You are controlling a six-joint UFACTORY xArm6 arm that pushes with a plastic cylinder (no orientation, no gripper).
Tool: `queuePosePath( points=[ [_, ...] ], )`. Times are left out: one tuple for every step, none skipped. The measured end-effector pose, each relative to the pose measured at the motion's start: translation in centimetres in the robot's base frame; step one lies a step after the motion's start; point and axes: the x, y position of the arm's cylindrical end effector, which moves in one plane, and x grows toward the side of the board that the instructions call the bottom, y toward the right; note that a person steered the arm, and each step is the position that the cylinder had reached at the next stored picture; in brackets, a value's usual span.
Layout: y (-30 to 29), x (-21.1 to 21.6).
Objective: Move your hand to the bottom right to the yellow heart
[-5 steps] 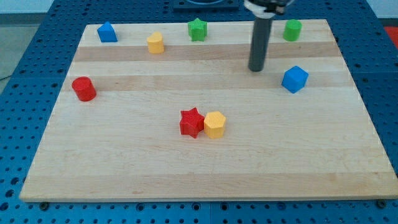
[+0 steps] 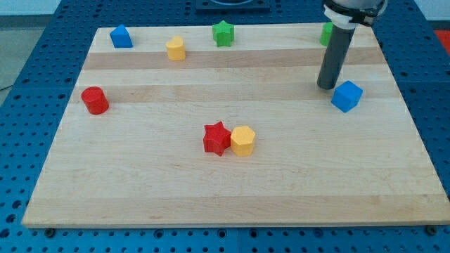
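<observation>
**Rod at the view's upper right; green block partly masked**

Hidden / cut off:
- The upper part of the rod (image 2: 336,56) and its mount are cut by the view's top edge. No gripper is fitted, so no open or closed state applies.
- The green block (image 2: 325,33) near the view's top right is partly covered by the rod; about half is seen at the rod's left side, and its shape cannot be made out.
- The table (image 2: 140,190) edge is seen in full; the blue perforated base around it is cropped on all sides.

Tip position:
- My tip (image 2: 327,86) is set on the table just beside the blue cube (image 2: 346,96), at the cube's upper left. Contact cannot be confirmed.

Task item:
- A yellow block (image 2: 242,140) is located near the table's centre, touching the red star (image 2: 217,138) on the star's right side. It is well apart from my tip, toward the view's lower left. Its outline reads more as a faceted block than a clear heart.
- A second yellow block (image 2: 176,48) is placed toward the view's top left; shape likewise unclear.

Other blocks:
- Green star (image 2: 223,33), top centre.
- Blue block (image 2: 121,36), top left corner, shape approx. a peaked prism.
- Red cylinder (image 2: 94,100), left side.

Containers: n/a.
</observation>
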Motion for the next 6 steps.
queuePosePath(
  points=[
    [-6.3, -1.2],
    [-14.7, -2.5],
    [-18.2, -3.3],
    [-22.9, -3.4],
    [-28.6, -3.8],
    [-29.7, -4.9]
  ],
)
